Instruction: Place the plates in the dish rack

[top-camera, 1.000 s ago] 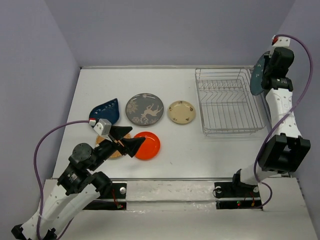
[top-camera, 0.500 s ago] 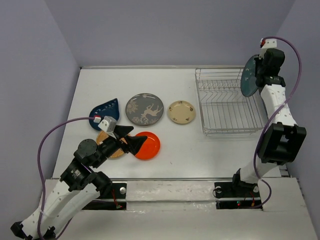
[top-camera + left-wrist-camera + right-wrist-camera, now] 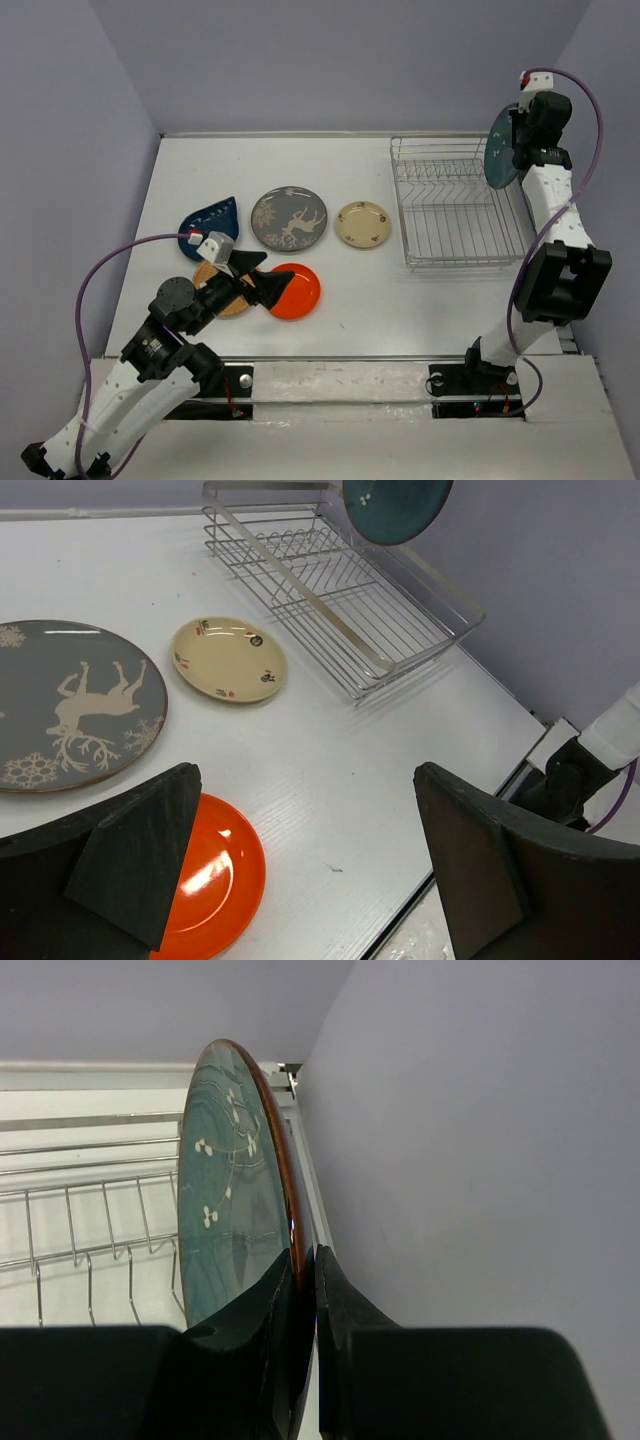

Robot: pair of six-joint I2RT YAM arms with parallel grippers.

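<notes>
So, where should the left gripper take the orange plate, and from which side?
The orange plate lies flat, so only its rim offers a hold. Probably take the near edge, coming low from the bases' side; the tan plate crowds its left.

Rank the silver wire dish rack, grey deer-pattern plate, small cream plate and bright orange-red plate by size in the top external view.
1. silver wire dish rack
2. grey deer-pattern plate
3. small cream plate, bright orange-red plate: alike; the latter partly covered.
</notes>
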